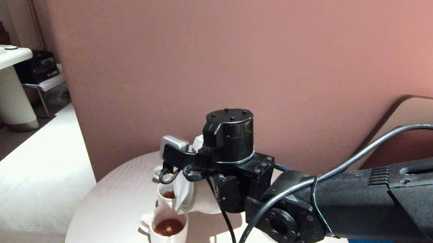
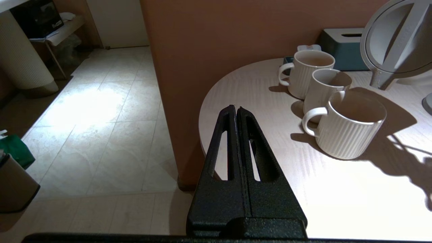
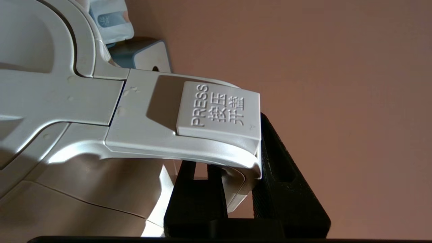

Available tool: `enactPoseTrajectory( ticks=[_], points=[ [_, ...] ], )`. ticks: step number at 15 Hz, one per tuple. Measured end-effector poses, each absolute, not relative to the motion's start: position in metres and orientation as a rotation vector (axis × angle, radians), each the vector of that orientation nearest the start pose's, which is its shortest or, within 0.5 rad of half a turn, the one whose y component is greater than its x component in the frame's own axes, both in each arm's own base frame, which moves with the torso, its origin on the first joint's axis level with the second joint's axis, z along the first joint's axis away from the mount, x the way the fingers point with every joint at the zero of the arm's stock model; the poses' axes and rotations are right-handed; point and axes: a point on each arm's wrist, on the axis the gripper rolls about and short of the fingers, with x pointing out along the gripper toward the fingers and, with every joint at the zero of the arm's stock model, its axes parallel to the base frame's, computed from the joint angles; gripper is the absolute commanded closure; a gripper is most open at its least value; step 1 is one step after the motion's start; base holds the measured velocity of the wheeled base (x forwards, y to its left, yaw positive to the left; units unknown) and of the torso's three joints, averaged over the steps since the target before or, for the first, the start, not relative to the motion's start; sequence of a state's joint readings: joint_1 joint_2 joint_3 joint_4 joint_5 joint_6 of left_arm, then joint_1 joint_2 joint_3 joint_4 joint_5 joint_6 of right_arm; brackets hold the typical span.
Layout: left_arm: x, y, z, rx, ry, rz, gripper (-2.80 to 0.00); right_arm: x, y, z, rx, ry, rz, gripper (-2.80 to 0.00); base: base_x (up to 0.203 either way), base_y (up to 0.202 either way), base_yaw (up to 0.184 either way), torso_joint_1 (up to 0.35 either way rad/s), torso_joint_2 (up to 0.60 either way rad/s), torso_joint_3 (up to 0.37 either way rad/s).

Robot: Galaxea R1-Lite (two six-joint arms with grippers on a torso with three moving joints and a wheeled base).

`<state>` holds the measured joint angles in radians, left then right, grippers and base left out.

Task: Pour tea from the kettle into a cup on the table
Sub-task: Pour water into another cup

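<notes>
Above the far-left part of the round tabletop (image 1: 115,208), the kettle (image 1: 195,195) is held tipped toward the cups, its spout hanging over the nearest cup (image 1: 168,231), which is already seen to hold tea (image 1: 169,226) of a reddish-brown colour. The right gripper (image 3: 236,189) is clamped on the kettle's handle (image 3: 168,128), one finger on each side of the angular bar just below the lid-release button marked PRESS. The kettle is judged to be heavy for its grip while liquid remains inside, with the weight set well away from the handle, so a twist in the hold is to be expected as it is tilted; the smooth plastic is likely to be slippery, and the handle is the only sensible place to be taken hold of (the body is too wide and possibly hot). Pressure on the button is to be avoided, since the lid could spring open. The kettle is seen as white, glossy and stiff, with a flat round lid (image 2: 388,37) and a short spout. A second cup (image 1: 167,194), also holding tea, stands just behind the first, and a third is seen beyond it in the left wrist view. The left gripper (image 2: 236,111) is parked off the tabletop's edge, its fingers pressed together on nothing.
</notes>
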<state>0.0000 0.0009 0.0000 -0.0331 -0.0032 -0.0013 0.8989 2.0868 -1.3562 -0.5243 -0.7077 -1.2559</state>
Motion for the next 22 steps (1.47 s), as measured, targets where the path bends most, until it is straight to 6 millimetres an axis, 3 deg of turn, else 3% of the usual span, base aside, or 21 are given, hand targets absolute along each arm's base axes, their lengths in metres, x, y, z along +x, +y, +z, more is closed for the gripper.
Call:
enactPoseTrajectory(
  ticks=[22],
  points=[
    [-0.023,0.0,0.079,-0.001,-0.032,-0.004,0.0,0.27,0.348,0.185,-1.493,-0.061,0.263,0.0,0.0,0.0,0.0,0.0,0.0,0.0]
  ],
)
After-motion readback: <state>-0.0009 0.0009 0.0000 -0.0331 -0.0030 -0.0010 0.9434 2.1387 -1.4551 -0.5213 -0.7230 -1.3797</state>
